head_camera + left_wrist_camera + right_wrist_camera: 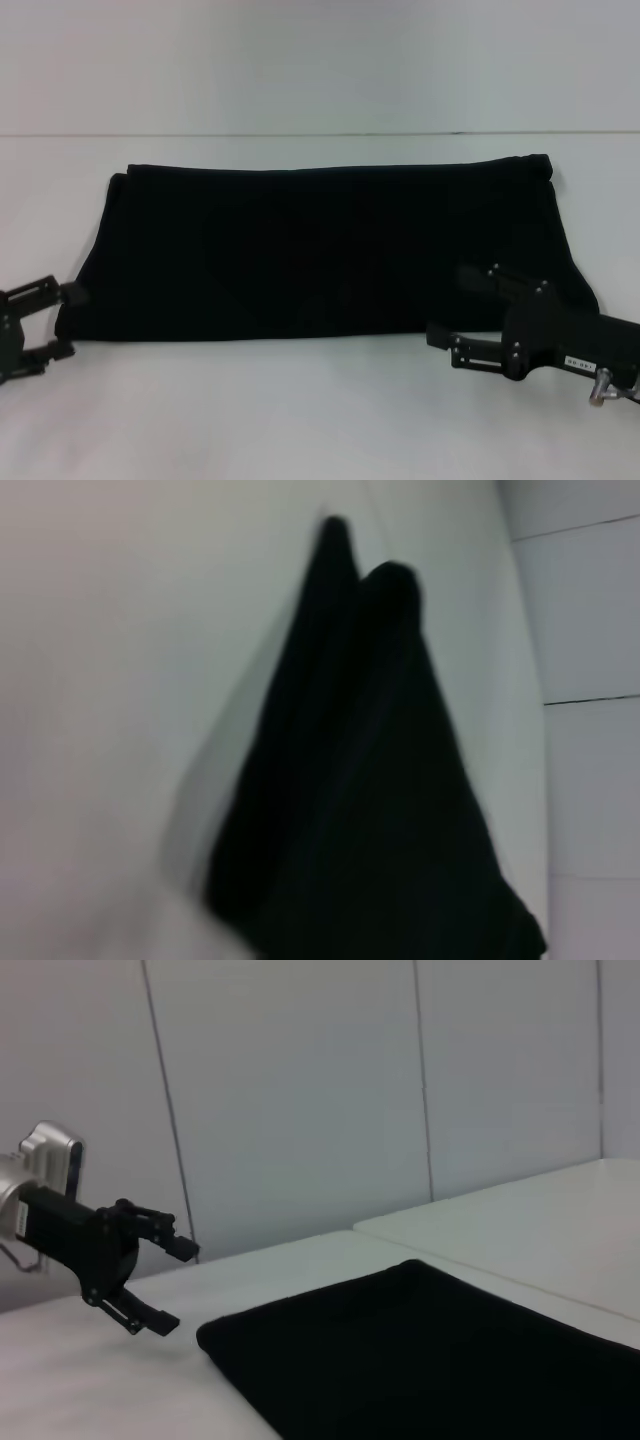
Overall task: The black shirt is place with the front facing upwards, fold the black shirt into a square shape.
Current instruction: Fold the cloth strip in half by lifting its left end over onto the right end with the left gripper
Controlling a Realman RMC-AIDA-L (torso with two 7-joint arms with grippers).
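Head view: the black shirt [320, 250] lies folded into a wide band across the centre of the frame on a white table [320, 410]; more of the table fills the top. The left gripper [62, 322] sits at the lower left edge, fingers apart, at the shirt's corner. The right gripper [450, 305] is at the lower right, fingers apart over the shirt's near edge.

Left wrist view: the shirt [370, 800] spreads from lower right toward upper centre on the white surface [100, 680].

Right wrist view: the shirt [430, 1360] fills the lower right; the left gripper [175, 1285] hangs open at middle left, before a panelled white wall [300, 1090].
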